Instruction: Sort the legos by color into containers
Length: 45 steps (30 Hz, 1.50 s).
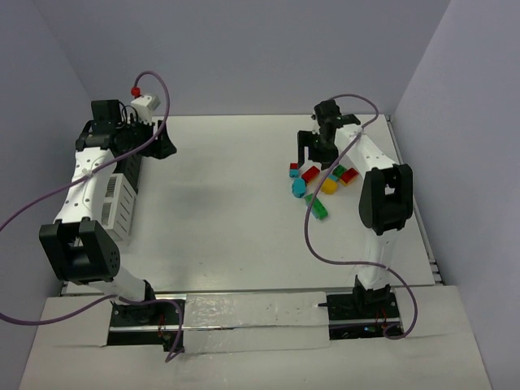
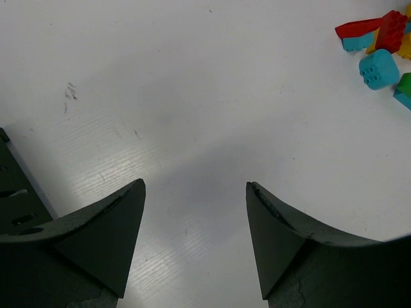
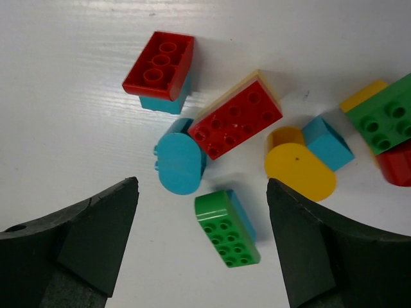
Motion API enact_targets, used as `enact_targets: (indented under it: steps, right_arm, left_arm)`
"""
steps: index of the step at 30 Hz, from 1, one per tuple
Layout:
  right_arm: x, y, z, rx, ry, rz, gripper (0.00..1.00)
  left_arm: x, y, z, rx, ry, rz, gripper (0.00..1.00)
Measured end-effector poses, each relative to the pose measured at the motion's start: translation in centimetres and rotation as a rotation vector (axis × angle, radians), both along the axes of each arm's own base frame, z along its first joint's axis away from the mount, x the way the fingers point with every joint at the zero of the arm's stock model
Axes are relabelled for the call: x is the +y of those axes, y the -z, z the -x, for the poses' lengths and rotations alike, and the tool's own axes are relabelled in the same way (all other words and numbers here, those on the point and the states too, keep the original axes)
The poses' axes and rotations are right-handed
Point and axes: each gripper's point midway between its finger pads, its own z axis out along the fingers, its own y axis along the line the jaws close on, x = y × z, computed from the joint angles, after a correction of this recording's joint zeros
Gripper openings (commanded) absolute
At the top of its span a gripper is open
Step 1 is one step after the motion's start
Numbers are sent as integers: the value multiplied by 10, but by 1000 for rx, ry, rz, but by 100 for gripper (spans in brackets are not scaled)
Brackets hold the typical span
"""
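The legos lie in a loose pile at the table's right (image 1: pixel 321 183). In the right wrist view I see a red brick on a cyan one (image 3: pixel 159 64), a red plate (image 3: pixel 236 119), a cyan rounded piece (image 3: pixel 180 163), a green piece on cyan (image 3: pixel 228 228), a yellow rounded piece (image 3: pixel 300 170) and a green brick (image 3: pixel 382 115). My right gripper (image 3: pixel 202 185) (image 1: pixel 313 154) is open and empty, hovering over the pile. My left gripper (image 2: pixel 194 185) (image 1: pixel 165 146) is open and empty over bare table. The white container (image 1: pixel 116 207) and black container (image 1: pixel 132 171) stand at the left, partly hidden under the left arm.
The left wrist view shows part of the pile far off at its top right, with a cyan brick (image 2: pixel 377 68), and the black container's edge (image 2: pixel 13 192) at its left. Walls close in the table on three sides.
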Motion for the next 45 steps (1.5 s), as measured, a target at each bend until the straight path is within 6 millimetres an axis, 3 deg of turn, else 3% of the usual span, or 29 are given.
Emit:
enact_targets:
  steps: [6,15,23,34,45]
  right_arm:
    - [4,0,-9,-1,112,-27,88]
    - [-6,36,-14,74,188,-8,83]
    - [-18,51,-16,109,227,-6,78]
    - [-20,59,-15,134,237,-33,73]
    - [-17,62,-11,151,210,-67,60]
  left_arm:
    - [2,4,0,8,-25,-1,74]
    - [5,5,-1,12,-43,-8,74]
    - [6,5,-1,20,-58,-4,74]
    - [7,12,-3,39,-72,-6,74]
    - [5,12,-4,37,-72,-9,73]
